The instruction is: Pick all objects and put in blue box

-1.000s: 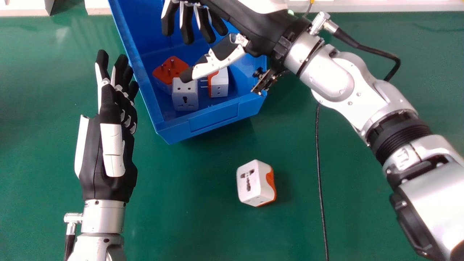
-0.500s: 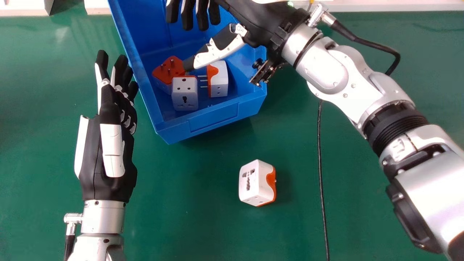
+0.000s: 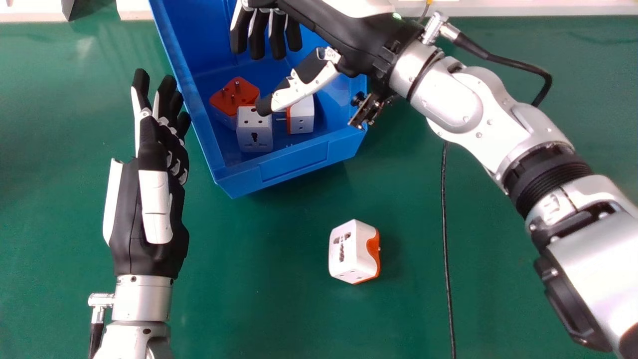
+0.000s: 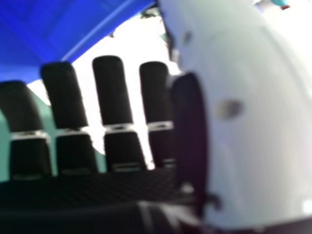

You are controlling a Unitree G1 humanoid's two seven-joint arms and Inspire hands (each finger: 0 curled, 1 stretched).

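On the green worktop (image 3: 274, 314) before you, one white-and-orange plug adapter (image 3: 346, 249) sits by itself, nearer to you than the blue box (image 3: 294, 169). Its socket face is turned up and towards the left, and its orange side is to the right.

The box stands slightly askew at the far middle of the worktop. Inside, close to its near end, you have three more adapters. An orange-topped adapter (image 3: 233, 97) lies to the left with its pins pointing up. Just in front of it is a white socket adapter (image 3: 254, 132), and to the right is a boxed white-and-orange adapter (image 3: 302, 117), its pins pointing left and its far part hidden behind your right thumb (image 3: 306, 89).

Your right robot hand (image 3: 356, 47) is over the box, spread and holding nothing. Its fingers are straight with gaps between them, and the thumb stretches out above the adapters. You cannot tell whether the thumb's tip touches one. In the right hand view, the same straight fingers (image 4: 112, 92) show against bright light, with blue plastic beyond.

Your left robot hand (image 3: 130, 209) is beside the box's left wall, empty, fingers extended and pointing away from you.
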